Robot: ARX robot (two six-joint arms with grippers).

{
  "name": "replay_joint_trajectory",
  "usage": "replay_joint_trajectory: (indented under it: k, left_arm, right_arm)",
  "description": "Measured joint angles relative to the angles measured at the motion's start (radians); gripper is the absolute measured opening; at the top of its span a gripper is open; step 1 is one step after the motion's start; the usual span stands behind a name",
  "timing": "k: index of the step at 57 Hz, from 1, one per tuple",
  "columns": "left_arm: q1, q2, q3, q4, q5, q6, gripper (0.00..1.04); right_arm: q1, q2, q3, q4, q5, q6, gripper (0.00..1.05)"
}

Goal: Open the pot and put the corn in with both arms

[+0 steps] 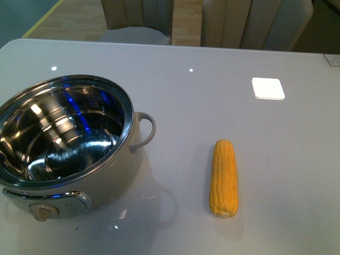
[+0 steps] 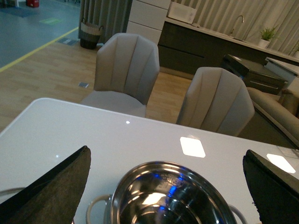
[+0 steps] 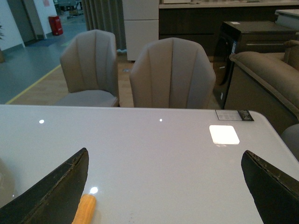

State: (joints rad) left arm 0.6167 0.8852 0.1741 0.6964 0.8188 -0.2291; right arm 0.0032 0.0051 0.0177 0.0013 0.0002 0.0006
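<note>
**Already lidless: corn waits outside**

Your corn (image 1: 223, 178) lies flat on the table (image 1: 212, 95), well right of the open pot (image 1: 69, 149). Both the left gripper (image 2: 166, 150) and right gripper (image 3: 164, 151) hang spread, empty. Pinch it off-centre and the round cob may roll or slip. The corner sticker (image 3: 233, 115) is unreadable.

On my left wrist feed, all I see of the left end effector (image 2: 166, 151) is its two fingers (image 2: 51, 191): flat, wedge-shaped blades in dark charcoal, with a rough, matte, faintly grainy face that narrows to a blunt tip. My right wrist feed gives the right end effector (image 3: 164, 153) the same way: a pair of near-black wedge fingers (image 3: 273, 189), with thin pale scuff lines running along their upper edges.
</note>
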Motion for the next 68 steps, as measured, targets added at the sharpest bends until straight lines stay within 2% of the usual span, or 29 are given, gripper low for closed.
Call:
replay_joint_trajectory:
  k: [10,12,15,19,27,31,41,50,56,60,64,68]
  left_arm:
    - [0.019,-0.026,-0.011,-0.011,0.010,-0.025,0.98]
    - [0.015,-0.032,-0.013,-0.016,-0.014,-0.013,0.96]
    - [-0.022,-0.075,-0.029,-0.051,-0.157,0.061,0.87]
    - [-0.081,-0.151,-0.058,-0.101,-0.284,0.133,0.74]
    - [-0.191,-0.280,-0.094,-0.185,-0.409,0.194,0.51]
    - [-0.256,-0.351,-0.112,-0.237,-0.473,0.208,0.35]
    - [-0.355,-0.458,-0.130,-0.320,-0.571,0.214,0.03]
    - [-0.449,-0.550,-0.161,-0.365,-0.660,0.219,0.04]
    - [-0.481,-0.595,-0.161,-0.406,-0.691,0.219,0.04]
    - [-0.561,-0.628,-0.161,-0.442,-0.799,0.219,0.04]
    - [-0.609,-0.658,-0.161,-0.468,-0.808,0.220,0.04]
    - [-0.612,-0.683,-0.161,-0.493,-0.819,0.220,0.04]
  right_arm:
    - [0.000,0.000,0.000,0.000,0.000,0.000,0.96]
    - [0.000,0.000,0.000,0.000,0.000,0.000,0.96]
    - [0.000,0.000,0.000,0.000,0.000,0.000,0.96]
    - [0.000,0.000,0.000,0.000,0.000,0.000,0.96]
    - [0.000,0.000,0.000,0.000,0.000,0.000,0.96]
    - [0.000,0.000,0.000,0.000,0.000,0.000,0.96]
    - [0.000,0.000,0.000,0.000,0.000,0.000,0.96]
    - [0.000,0.000,0.000,0.000,0.000,0.000,0.96]
    - [0.000,0.000,0.000,0.000,0.000,0.000,0.96]
    - [0.000,0.000,0.000,0.000,0.000,0.000,0.96]
    - [0.000,0.000,0.000,0.000,0.000,0.000,0.96]
    - [0.000,0.000,0.000,0.000,0.000,0.000,0.96]
